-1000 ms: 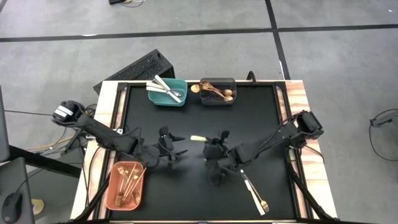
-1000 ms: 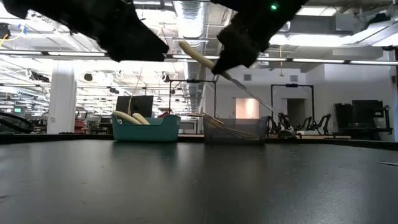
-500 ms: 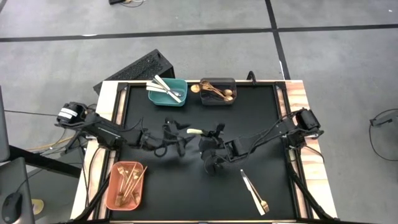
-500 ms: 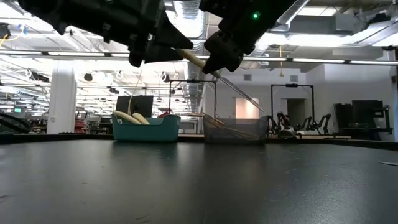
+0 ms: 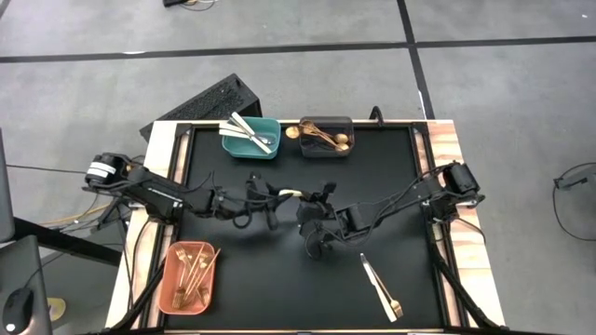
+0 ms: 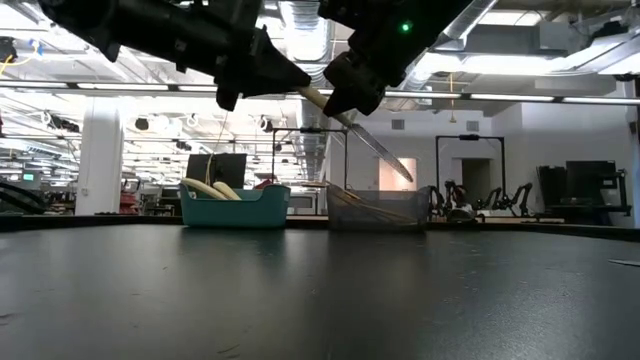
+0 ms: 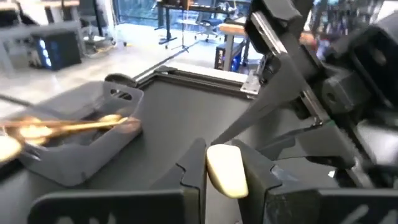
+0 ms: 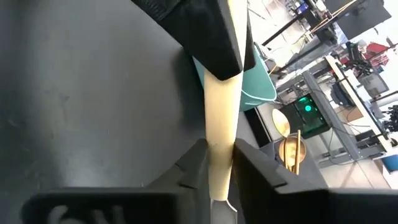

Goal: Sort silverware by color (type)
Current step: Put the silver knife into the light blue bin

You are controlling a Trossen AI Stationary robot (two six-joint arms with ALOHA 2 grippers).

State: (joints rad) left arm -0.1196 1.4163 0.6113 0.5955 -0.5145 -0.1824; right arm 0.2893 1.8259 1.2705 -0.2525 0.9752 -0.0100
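I see both grippers raised over mid-table, meeting on one white knife [image 5: 291, 194]. My right gripper [image 8: 217, 163] has its fingers closed on the cream handle. The left gripper [image 7: 227, 171] has its fingers on either side of the handle's end, apparently clamped too, though I can't be certain. Another knife and fork [image 5: 381, 288] lie near the table's front-right.

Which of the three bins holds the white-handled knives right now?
The teal bin at the table's far edge, left of the dark grey bin. That one holds gold spoons; the salmon bin, near the front left corner, holds gold forks.
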